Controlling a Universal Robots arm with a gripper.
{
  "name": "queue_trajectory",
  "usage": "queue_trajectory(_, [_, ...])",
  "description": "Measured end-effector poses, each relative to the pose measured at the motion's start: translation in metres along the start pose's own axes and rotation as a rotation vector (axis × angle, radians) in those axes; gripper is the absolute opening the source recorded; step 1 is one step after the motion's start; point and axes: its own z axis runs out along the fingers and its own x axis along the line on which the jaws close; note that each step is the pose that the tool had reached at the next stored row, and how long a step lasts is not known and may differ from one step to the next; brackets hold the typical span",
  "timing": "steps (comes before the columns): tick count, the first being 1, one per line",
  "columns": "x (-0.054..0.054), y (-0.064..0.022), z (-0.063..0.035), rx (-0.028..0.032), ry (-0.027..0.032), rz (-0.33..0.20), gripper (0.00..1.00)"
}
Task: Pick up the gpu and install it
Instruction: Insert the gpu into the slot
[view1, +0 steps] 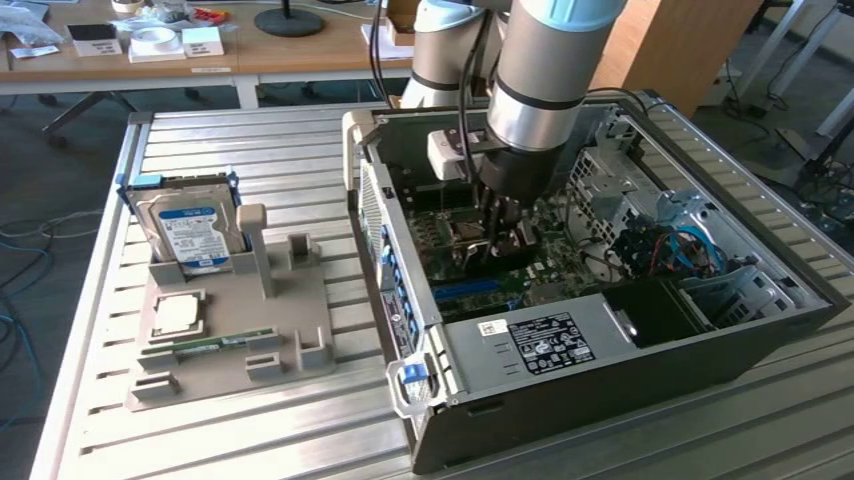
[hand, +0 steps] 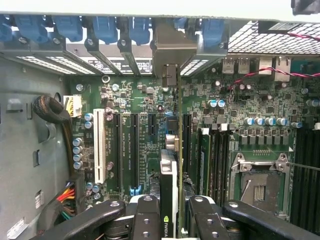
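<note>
So the tool (hand: 173, 222) is pinching the gpu (hand: 168, 195) from both flat sides. The card stands on edge right over the motherboard (hand: 130, 95), with its silver bracket (hand: 170, 47) reaching to the motherboard's rear edge, where the blue clips (hand: 107, 27) are. It lines up between the long black slots (hand: 134, 150) and the memory slots (hand: 218, 160) on the motherboard. I can't tell if the bottom edge is actually in a slot or just resting on top, since the card hides that bit. What worries me is alignment: if it's a hair off, pushing down would probably grind the contacts on the slot wall or flex the motherboard. The bracket looks like it could catch at that rear edge too, which would tip the card so only one end seats. And the processor socket (hand: 257, 187) sits open on the motherboard close by, so a sideways slip of the grip there would be ugly.
</note>
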Motion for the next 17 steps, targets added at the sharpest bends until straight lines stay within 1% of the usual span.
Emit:
queue_trajectory(8, [-0.0004, 0.0013, 0.0003, 0.0, 0.0001, 0.0, 0.27])
queue_trajectory(17, [-0.0003, 0.0028, 0.0044, 0.0, 0.0001, 0.0, 0.27])
